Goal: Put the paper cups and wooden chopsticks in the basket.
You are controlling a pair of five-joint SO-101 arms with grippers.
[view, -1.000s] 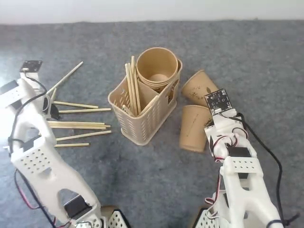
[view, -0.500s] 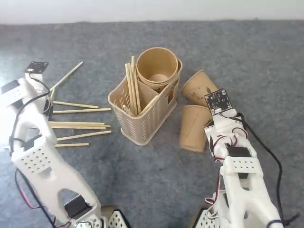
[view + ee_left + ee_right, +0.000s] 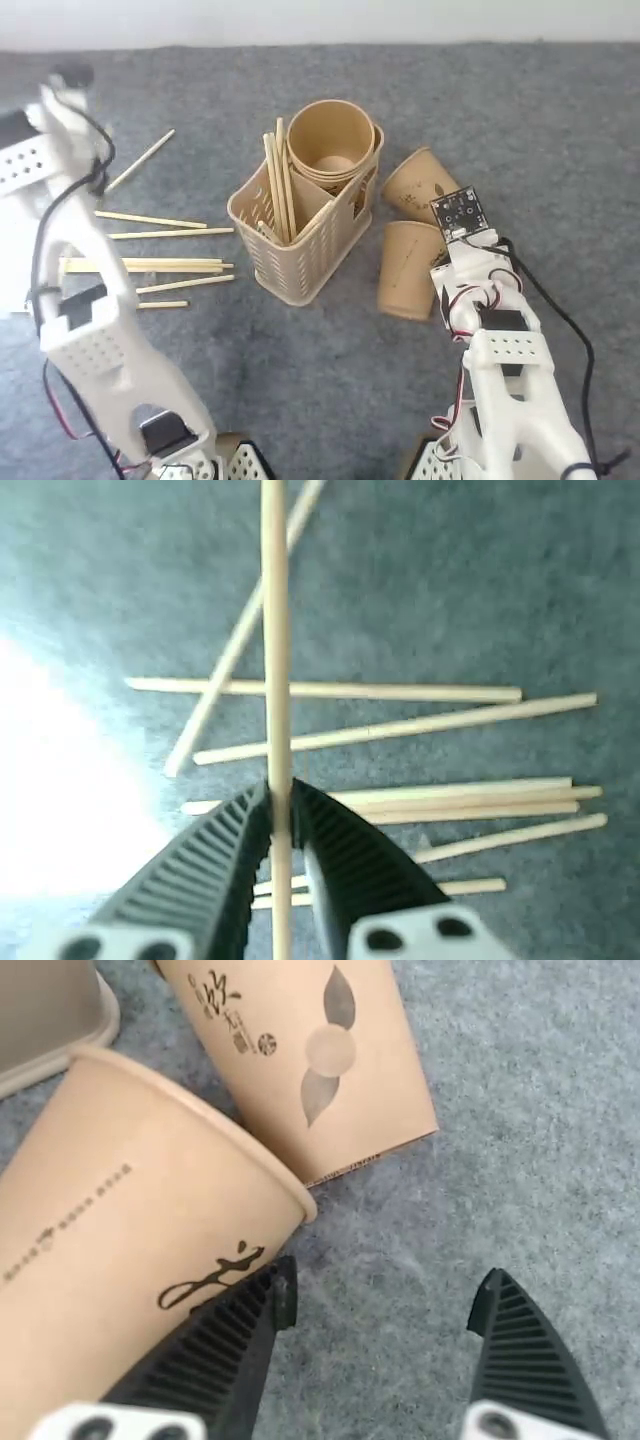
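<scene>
Overhead, the pale slotted basket stands near the middle of the grey desk. A stack of paper cups sits upright in its compartment toward one o'clock. A bundle of chopsticks stands in the compartment at nine o'clock of that stack, the tips rising above the rim.

Two more cups lie on their sides at three o'clock of the basket. The farther paper cup, printed with a leaf, rests close to the basket's corner. The nearer paper cup lies at six o'clock of it, its rolled mouth rim turned toward it and apparently touching its side.

The right end effector hangs low over the desk with its jaws spread wide and nothing between them but grey surface. One finger sits just beside the nearer cup's wall; I cannot tell whether it touches.

Out at nine o'clock of the basket, several loose chopsticks lie scattered on the desk, most of them roughly parallel and one crossing at an angle.

The left end effector is clamped narrow on a single wooden chopstick, gripping it partway along its length. This stick is held clear above the loose chopsticks and runs across their direction.
</scene>
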